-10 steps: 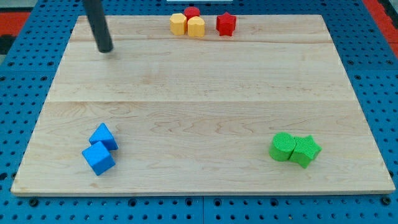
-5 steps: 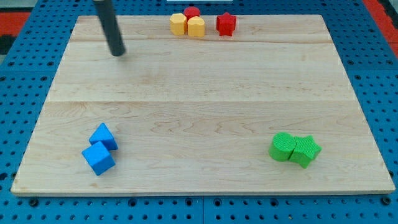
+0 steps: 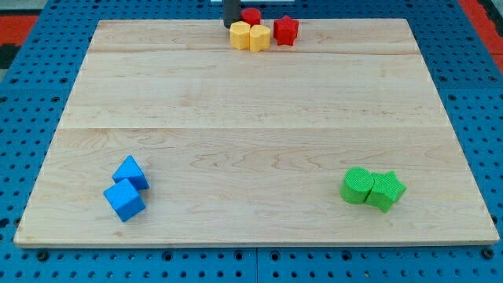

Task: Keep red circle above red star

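Note:
The red circle [image 3: 251,16] sits at the board's top edge, behind two yellow blocks [image 3: 240,34] [image 3: 259,38]. The red star [image 3: 285,30] lies just to the view's right of them, slightly lower than the red circle. My tip [image 3: 231,23] is at the top edge, touching the left yellow block's upper left side and just left of the red circle. Only the rod's lowest part shows.
A blue triangle and a blue cube sit together at the lower left of the wooden board [image 3: 251,141]. A green cylinder [image 3: 357,185] and a green star [image 3: 386,190] touch at the lower right. Blue pegboard surrounds the board.
My tip swept from the upper left to the top edge. The two yellow blocks and the red circle shifted slightly right, closing on the red star.

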Controlling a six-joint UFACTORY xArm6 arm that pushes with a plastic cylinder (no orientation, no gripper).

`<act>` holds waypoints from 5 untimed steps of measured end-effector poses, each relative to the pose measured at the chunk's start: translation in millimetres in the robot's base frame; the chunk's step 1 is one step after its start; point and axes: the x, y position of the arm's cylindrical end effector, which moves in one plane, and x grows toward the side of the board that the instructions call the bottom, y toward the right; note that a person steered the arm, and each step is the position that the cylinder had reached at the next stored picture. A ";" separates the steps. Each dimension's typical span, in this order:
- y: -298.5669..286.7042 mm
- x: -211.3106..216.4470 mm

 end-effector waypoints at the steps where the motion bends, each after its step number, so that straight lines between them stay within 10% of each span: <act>1: -2.0 0.3; 5: 61.0 -5.6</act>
